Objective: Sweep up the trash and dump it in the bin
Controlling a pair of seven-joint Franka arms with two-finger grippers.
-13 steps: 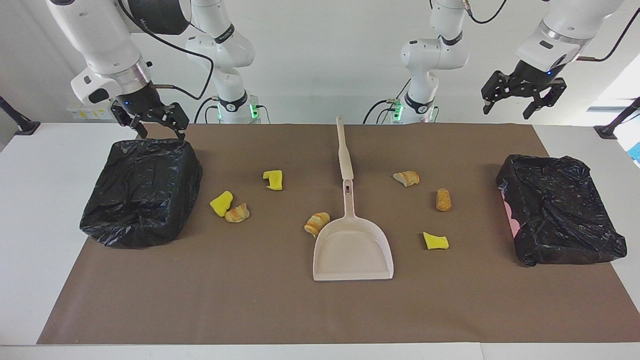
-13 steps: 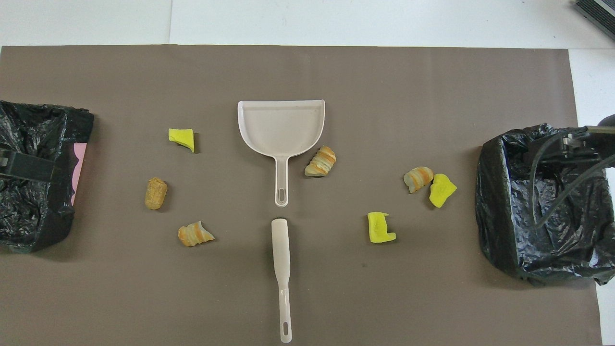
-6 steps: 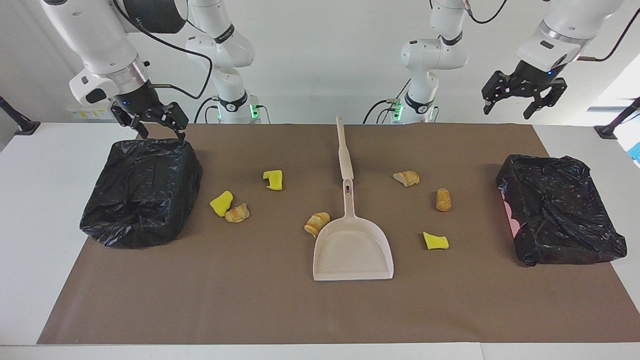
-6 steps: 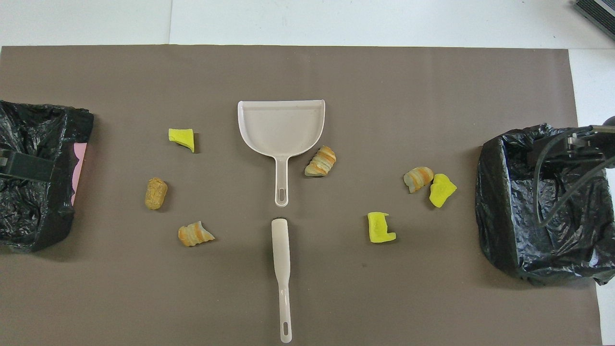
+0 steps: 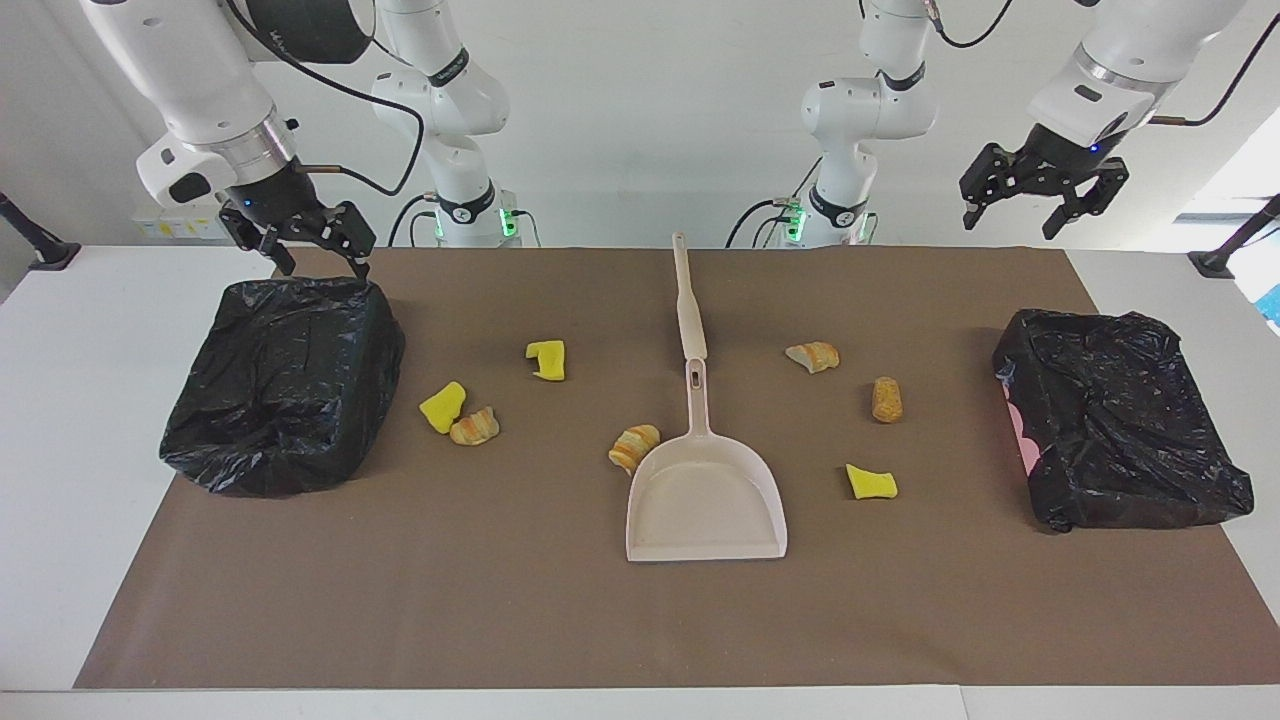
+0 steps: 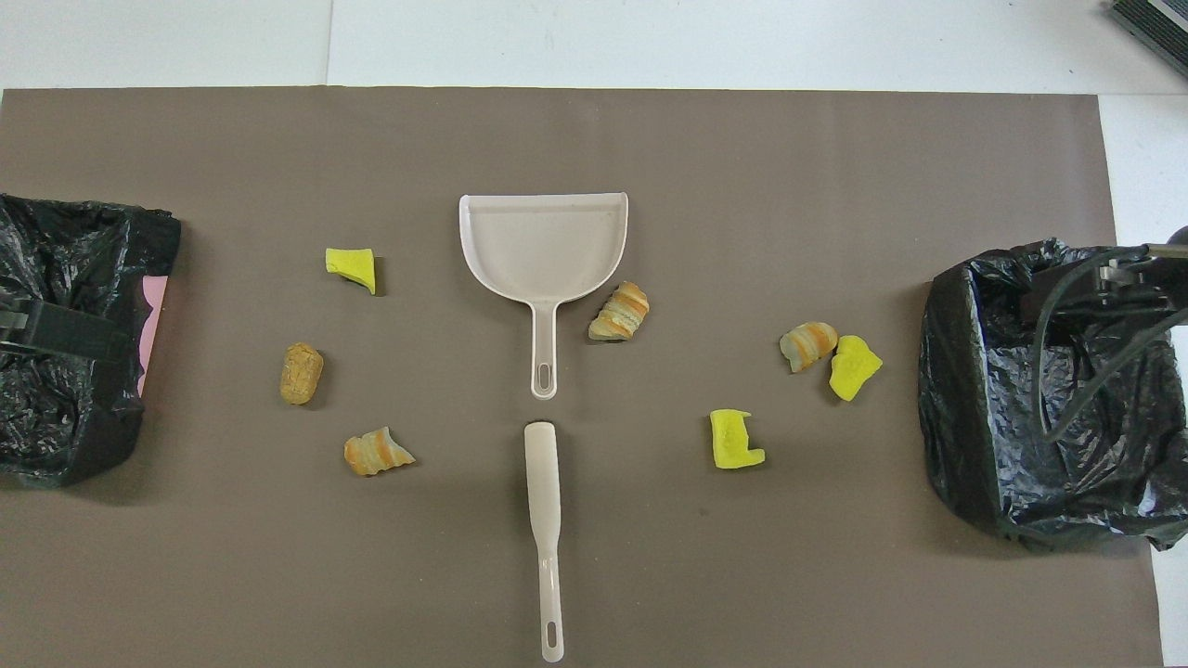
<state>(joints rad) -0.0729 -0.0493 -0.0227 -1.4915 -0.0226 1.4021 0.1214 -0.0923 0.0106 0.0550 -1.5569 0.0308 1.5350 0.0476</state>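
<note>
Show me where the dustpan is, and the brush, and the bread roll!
dustpan (image 5: pixel 705 500): facing view, on the flat bottom of its scoop.
brush (image 6: pixel 541 473): overhead view, on its wide beige back, near the dustpan's handle.
bread roll (image 5: pixel 886 399): facing view, on the middle of its tan top.

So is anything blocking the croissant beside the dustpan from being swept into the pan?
Nothing visible does. The croissant lies against the dustpan at the handle end; the pan's open edge faces away from the robots. Both claws hang open above the bins.
</note>
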